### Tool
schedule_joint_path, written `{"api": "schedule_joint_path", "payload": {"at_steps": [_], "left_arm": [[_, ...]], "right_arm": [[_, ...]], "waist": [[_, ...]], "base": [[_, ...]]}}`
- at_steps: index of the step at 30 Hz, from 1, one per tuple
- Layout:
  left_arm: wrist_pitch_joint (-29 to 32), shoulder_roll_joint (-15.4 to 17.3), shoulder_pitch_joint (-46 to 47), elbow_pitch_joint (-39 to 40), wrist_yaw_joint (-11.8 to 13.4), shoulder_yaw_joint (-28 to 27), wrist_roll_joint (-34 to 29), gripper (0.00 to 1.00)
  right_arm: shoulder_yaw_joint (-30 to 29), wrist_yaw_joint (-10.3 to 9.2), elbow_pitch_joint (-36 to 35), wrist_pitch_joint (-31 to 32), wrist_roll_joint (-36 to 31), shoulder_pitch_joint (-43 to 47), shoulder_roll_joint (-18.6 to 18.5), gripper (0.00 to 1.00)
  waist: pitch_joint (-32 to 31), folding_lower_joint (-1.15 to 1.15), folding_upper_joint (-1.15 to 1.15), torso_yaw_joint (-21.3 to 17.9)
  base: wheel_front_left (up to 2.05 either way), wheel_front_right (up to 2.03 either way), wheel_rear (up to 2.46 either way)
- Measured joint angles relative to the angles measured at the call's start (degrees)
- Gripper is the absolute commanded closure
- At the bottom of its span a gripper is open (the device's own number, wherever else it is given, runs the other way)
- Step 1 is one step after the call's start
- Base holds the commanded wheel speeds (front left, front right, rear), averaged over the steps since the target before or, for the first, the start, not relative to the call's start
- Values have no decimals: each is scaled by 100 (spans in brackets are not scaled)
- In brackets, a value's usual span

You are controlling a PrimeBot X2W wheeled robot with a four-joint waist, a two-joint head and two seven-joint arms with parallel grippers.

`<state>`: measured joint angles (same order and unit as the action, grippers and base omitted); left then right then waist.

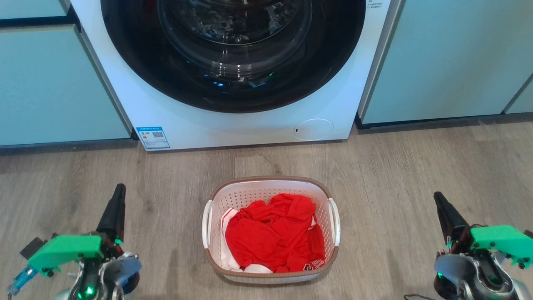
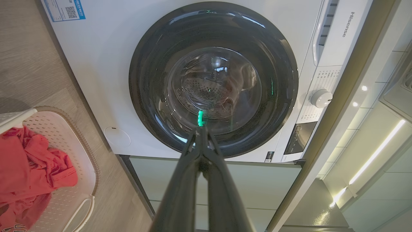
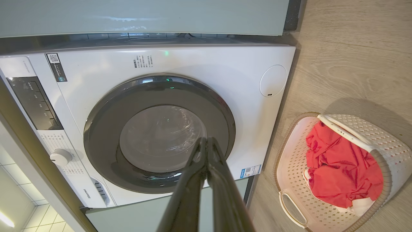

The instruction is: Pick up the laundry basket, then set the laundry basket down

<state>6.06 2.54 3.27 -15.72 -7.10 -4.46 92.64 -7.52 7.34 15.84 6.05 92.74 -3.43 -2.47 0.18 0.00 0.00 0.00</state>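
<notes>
The laundry basket [image 1: 270, 185], white with perforated walls, a brown rim band and two white side handles, sits on the wooden floor in front of the washing machine. Red clothing [image 1: 275, 233] fills it. The basket [image 2: 69, 174] lies at the left edge of the left wrist view, and the same basket [image 3: 370, 135] at the right of the right wrist view. My left gripper [image 1: 120, 188] is shut, well to the basket's left. On the far right, my right gripper [image 1: 437, 196] is shut and apart from the basket. Both grippers [image 2: 201, 130] [image 3: 206, 141] hold nothing.
A white front-loading washing machine [image 1: 250, 121] with a dark round door stands behind the basket, between pale green cabinets [image 1: 50, 83]. Bare wooden floor [image 1: 395, 175] surrounds the basket on both sides.
</notes>
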Motion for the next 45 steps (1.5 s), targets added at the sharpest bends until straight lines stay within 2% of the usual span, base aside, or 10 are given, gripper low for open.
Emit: {"api": "schedule_joint_path", "payload": {"at_steps": [1, 4, 5, 8, 18, 24, 45], "left_arm": [[0, -2, -2, -16, 5, 3, 2, 0], [-1, -22, -137, -263, 5, 20, 3, 0], [-1, -41, -225, -360, 5, 21, 3, 0], [-10, -86, -494, -544, 7, 34, 3, 0], [-158, -86, -506, -377, 14, 85, -197, 0], [-247, -86, -507, -223, 64, 172, -489, 0], [-591, -82, -506, 274, 439, 580, -2532, 0]], "right_arm": [[3, 0, 14, -2, 0, 2, 3, 7], [24, 0, 267, -9, 1, 123, 41, 8], [33, 0, 364, -9, 1, 192, 54, 0], [51, 0, 544, -16, 1, 396, 77, 0], [172, 0, 505, -145, -116, 378, 79, 0], [201, 0, 388, -232, -432, 378, 79, 0], [531, 0, -86, -573, -2371, 377, 78, 0]], "waist": [[0, 0, 0, 0], [0, 0, 0, 0], [0, 0, 0, 0], [0, 0, 0, 0], [4, 0, 0, -5], [5, 0, 0, -10], [-2, 0, 0, -19]], "base": [[0, 0, 0], [0, 0, 0], [0, 0, 0], [0, 0, 0], [0, 0, 0], [0, 0, 0], [0, 0, 0]]}}
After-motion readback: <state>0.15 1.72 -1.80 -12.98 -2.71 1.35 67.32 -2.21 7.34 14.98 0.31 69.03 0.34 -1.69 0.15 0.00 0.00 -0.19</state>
